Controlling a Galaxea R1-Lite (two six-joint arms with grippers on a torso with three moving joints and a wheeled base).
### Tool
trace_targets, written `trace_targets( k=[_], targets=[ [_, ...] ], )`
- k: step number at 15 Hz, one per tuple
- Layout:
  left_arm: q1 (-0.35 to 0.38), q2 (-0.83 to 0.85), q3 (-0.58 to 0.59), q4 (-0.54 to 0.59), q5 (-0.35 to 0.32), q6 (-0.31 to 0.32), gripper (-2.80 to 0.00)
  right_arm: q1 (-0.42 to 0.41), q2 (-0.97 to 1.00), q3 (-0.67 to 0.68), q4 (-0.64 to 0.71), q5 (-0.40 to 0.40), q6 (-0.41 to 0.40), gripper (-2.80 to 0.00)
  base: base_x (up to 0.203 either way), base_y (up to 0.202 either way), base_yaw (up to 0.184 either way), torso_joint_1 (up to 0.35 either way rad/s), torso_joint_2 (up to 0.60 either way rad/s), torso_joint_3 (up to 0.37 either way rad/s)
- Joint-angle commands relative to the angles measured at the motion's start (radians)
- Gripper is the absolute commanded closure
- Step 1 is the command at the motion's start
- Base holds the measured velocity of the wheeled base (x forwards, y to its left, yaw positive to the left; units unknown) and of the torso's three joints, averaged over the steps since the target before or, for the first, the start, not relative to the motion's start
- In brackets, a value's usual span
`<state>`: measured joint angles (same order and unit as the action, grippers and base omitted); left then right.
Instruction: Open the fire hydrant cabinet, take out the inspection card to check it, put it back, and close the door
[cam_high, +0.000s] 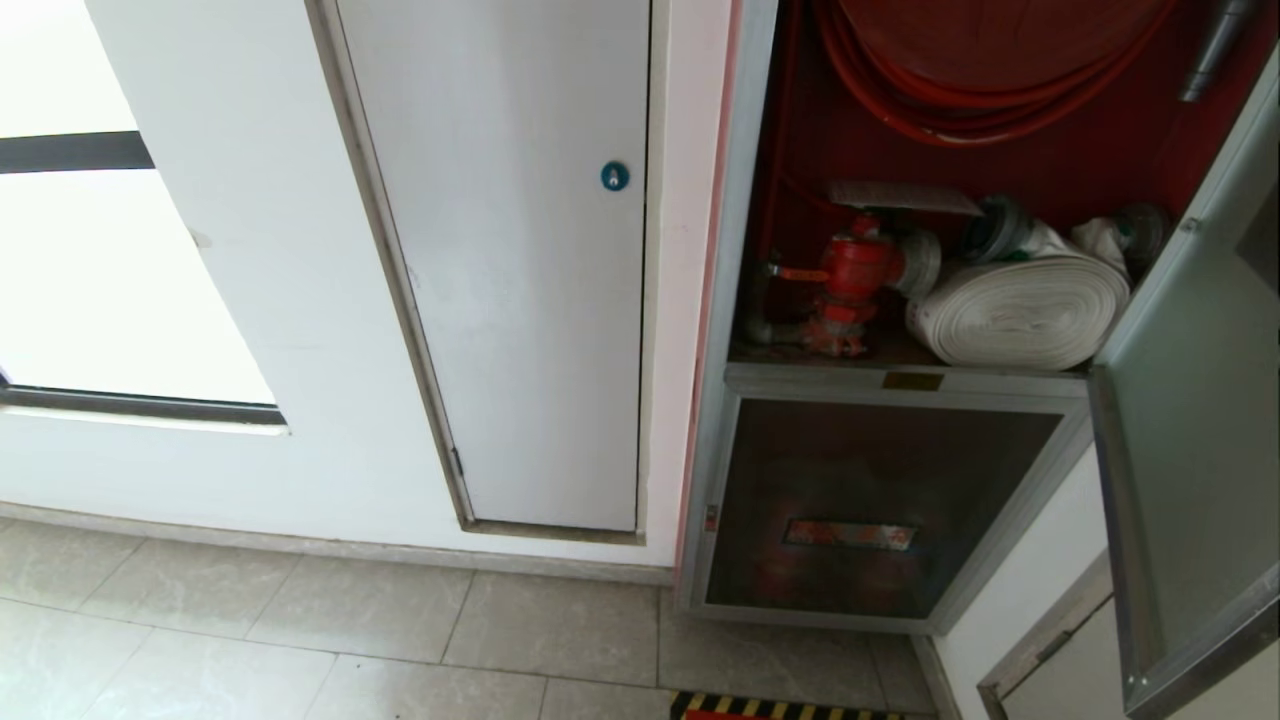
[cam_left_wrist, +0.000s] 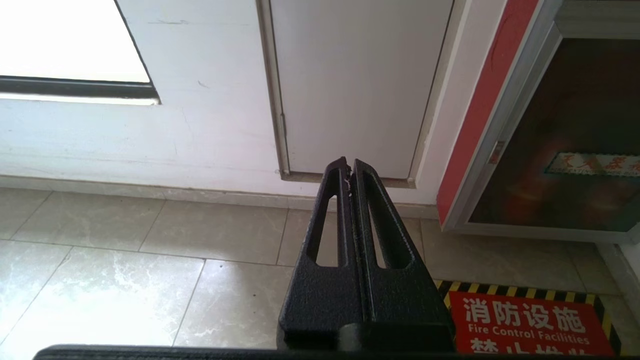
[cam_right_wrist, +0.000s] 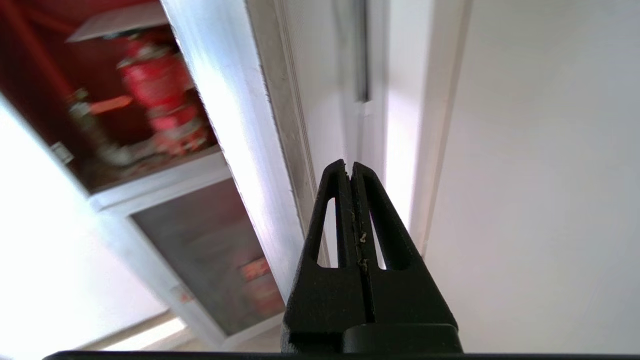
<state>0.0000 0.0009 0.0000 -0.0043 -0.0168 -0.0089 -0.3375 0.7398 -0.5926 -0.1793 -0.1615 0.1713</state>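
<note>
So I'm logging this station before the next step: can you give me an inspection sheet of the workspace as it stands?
Surface: tiled floor, with a red Fire Control Facilities floor sign before the cabinet.
Job's things: fire hydrant cabinet open; its door swung out on the right; inspection card lies flat above the red hydrant valve.
Clutter: rolled white hose and coiled red hose inside.
Grippers: left gripper shut, empty, pointing at the floor; right gripper shut, empty, beside the door's edge.
Cables: nothing seen.
Surroundings: white panel with blue lock, window, smaller lower glass door closed.
</note>
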Motion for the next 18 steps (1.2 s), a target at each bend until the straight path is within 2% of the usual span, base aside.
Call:
trace_targets(
  k=[1,5,10,13,18],
  targets=[
    [0.000,0.001,0.000,0.000,0.000,0.000,0.00,0.050,0.022,-0.024,0.011,-0.001,0.002,0.00,0.000,0.000,0.000,0.000,0.00,0.000],
    [0.000,0.001,0.000,0.000,0.000,0.001,0.00,0.135,0.087,-0.067,0.016,0.036,0.005,0.00,0.000,0.000,0.000,0.000,0.00,0.000],
    [0.000,0.001,0.000,0.000,0.000,0.000,0.00,0.144,0.168,-0.093,0.009,0.093,0.004,0.00,0.000,0.000,0.000,0.000,0.00,0.000],
    [0.000,0.001,0.000,0.000,0.000,0.001,0.00,0.178,0.189,-0.104,-0.001,0.163,0.005,0.00,0.000,0.000,0.000,0.000,0.00,0.000],
    [0.000,0.001,0.000,0.000,0.000,0.001,0.00,0.273,0.310,-0.168,-0.032,0.167,0.034,0.00,0.000,0.000,0.000,0.000,0.00,0.000]
  ],
)
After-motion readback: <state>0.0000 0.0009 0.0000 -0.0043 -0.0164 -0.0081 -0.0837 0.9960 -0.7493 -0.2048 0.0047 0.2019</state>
